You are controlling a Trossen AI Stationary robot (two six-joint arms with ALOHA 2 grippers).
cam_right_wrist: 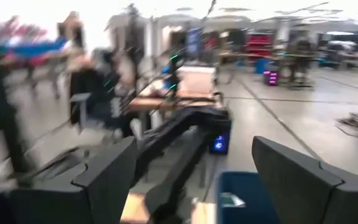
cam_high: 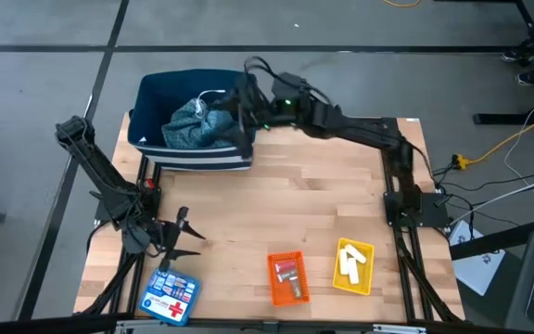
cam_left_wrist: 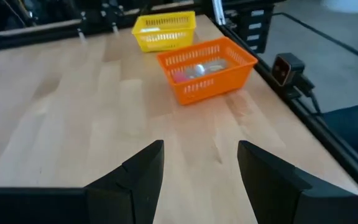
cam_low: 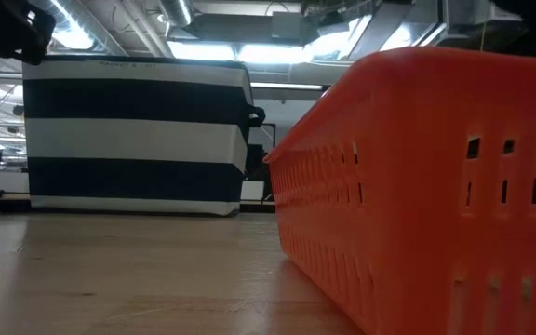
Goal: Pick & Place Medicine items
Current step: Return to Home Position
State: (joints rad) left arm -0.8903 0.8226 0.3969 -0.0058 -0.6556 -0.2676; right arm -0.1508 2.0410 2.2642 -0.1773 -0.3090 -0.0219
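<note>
Three white sticks (cam_high: 350,263) lie in the yellow tray (cam_high: 367,278) near the table's near edge. Small red and grey packets (cam_high: 288,276) lie in the orange tray (cam_high: 273,283) beside it, and they also show in the left wrist view as packets (cam_left_wrist: 194,70). My left gripper (cam_high: 185,237) is open and holds nothing, hovering well above the near left of the table with its fingers (cam_left_wrist: 143,171) pointing toward the trays. My right gripper (cam_high: 243,115) is open and holds nothing. It is raised at the right rim of the striped bin (cam_high: 156,97), with the bin's blue inside (cam_right_wrist: 247,199) showing below it.
The navy-and-white striped bin (cam_low: 138,135) stands at the far left of the table, with a blue patterned cloth (cam_high: 196,125) inside. A flat blue box with a red cross (cam_high: 170,298) lies at the near left corner. Bare wood (cam_high: 304,199) spans the table's middle.
</note>
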